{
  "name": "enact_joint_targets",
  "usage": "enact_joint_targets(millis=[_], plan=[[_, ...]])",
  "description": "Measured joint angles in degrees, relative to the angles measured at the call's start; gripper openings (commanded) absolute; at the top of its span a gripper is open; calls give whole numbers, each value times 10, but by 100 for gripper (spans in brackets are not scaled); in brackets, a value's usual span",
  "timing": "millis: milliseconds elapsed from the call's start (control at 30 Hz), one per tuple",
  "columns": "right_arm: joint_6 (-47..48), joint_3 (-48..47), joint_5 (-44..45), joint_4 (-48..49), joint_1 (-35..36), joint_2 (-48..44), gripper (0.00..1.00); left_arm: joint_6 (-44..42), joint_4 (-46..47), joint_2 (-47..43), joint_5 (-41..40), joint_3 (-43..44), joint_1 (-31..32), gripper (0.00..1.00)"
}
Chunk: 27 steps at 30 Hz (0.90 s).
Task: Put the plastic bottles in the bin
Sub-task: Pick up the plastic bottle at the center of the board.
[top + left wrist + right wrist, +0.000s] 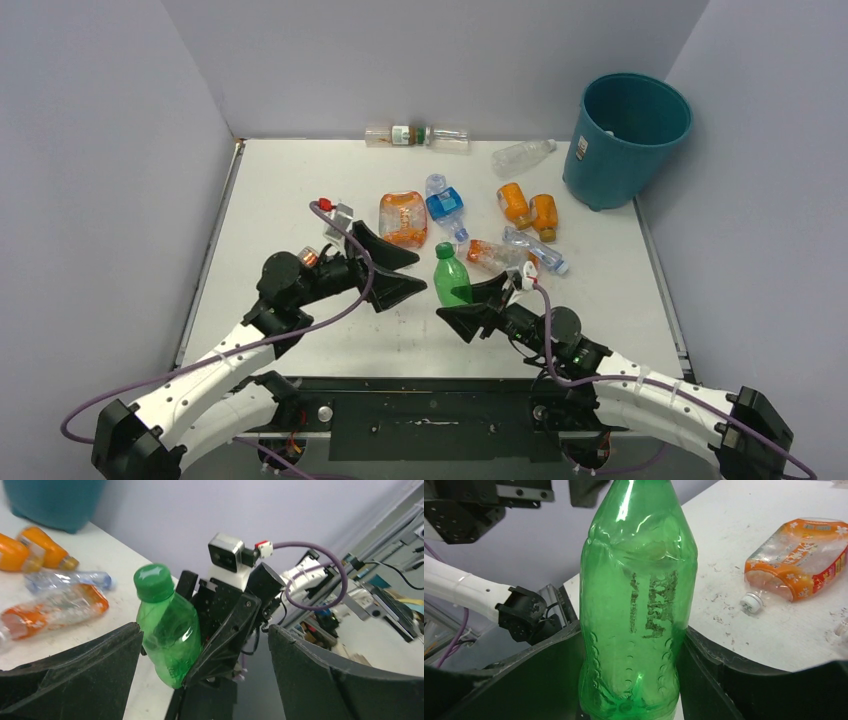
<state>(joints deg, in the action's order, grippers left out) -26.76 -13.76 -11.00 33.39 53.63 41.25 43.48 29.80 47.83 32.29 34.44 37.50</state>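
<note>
Right now my right end effector [631, 672] is clamped on the green plastic bottle [639, 595], one black finger pressed against each side of its lower body. The bottle stands upright between them with its green cap on top. I cannot tell whether its base rests on the white surface [290, 200] or hangs just above it.

My left end effector [415, 272] sits just beside that bottle, on its left. Its fingers are spread wide and hold nothing, and the gap between them faces the bottle and my right wrist.

Beyond the green bottle the other bottles lie on their sides in a loose cluster. A clear bottle with an orange label [490, 253] and a clear one with a blue cap [535, 250] are nearest. Farther back lie the flat orange-labelled jug [403, 217] and the blue-labelled bottle [444, 203] beside it. To their right, two orange bottles [514, 205] lie close together.

A clear bottle [522, 156] lies near the far edge. Two more clear bottles [395, 135] lie end to end against the back wall.

The round teal-blue plastic bin [610, 170] stands upright at the far right corner, well apart from both of my end effectors.
</note>
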Motion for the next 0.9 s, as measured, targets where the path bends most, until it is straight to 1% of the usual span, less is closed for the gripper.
enact_joint_targets(millis=[100,300,400,433,467,633,800,867,900], plan=[[-11,17,-3,54,7,4,35,20,13,28,41,-7,0,96],[-27,18,-19,147,19,53,35,28,17,42,73,-7,1,97],[-27,16,-19,175,33,83,35,27,18,54,84,-7,13,100],[-26,15,-20,179,37,90,35,25,18,57,85,-7,16,94],[-26,12,-21,184,43,101,35,23,16,61,84,-7,18,92],[-19,-5,-14,212,78,138,35,7,-2,66,83,-6,27,85],[-5,-15,3,227,111,152,35,-7,-21,72,87,-5,43,48],[1,-15,12,227,114,154,38,-14,-25,71,87,-3,48,40],[4,-15,15,227,115,154,43,-18,-26,70,87,-2,49,35]])
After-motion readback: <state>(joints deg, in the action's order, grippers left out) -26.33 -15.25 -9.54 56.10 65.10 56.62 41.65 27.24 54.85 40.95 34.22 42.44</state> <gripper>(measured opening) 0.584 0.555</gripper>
